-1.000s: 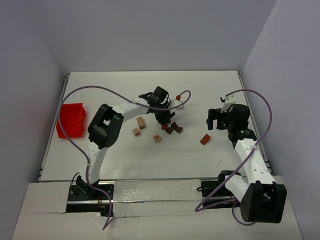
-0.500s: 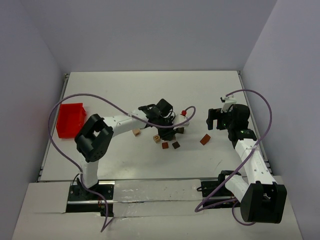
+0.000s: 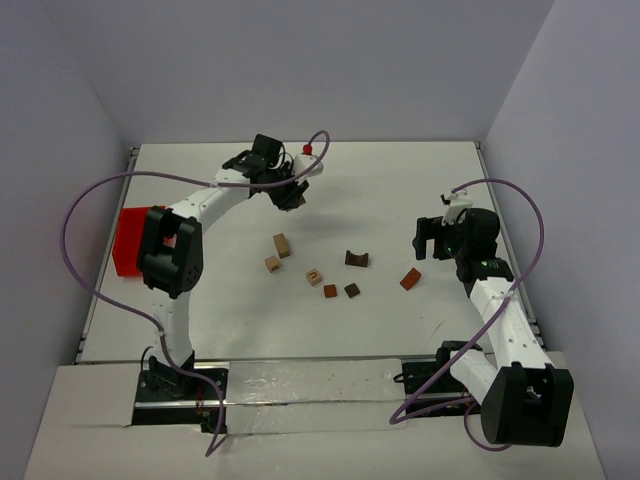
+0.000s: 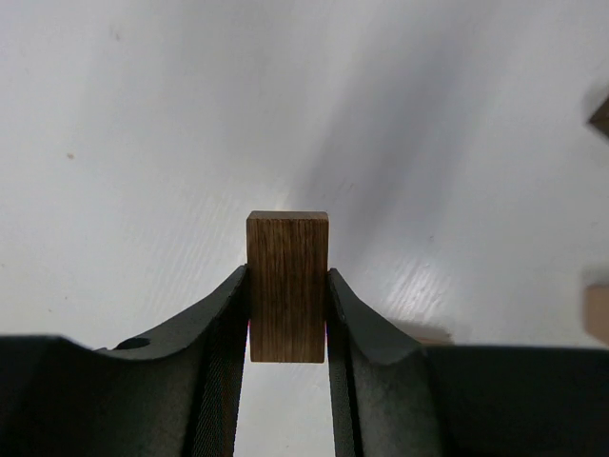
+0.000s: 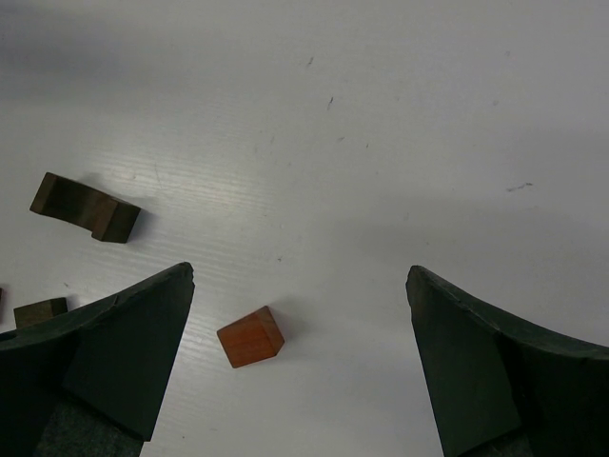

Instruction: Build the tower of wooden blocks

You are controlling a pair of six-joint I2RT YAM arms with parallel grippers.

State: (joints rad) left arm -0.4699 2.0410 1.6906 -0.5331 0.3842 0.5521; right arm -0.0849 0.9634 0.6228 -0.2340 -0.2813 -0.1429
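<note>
The left gripper (image 3: 288,192) is clenched on a dark block (image 4: 287,286), a grained oblong held upright between smooth black fingers. It is well behind and left of the arch (image 3: 356,258), a dark piece with a curved notch. The right gripper (image 5: 300,276) hangs spread wide to the right of the arch, over a crisp-edged red-brown cube (image 5: 250,336). Three tan pieces (image 3: 283,245) lie left of the arch, and two small cubes (image 3: 352,290) sit just in front of it. The white, faintly ribbed table (image 3: 420,180) stretches wide behind the arch to its raised rim.
</note>
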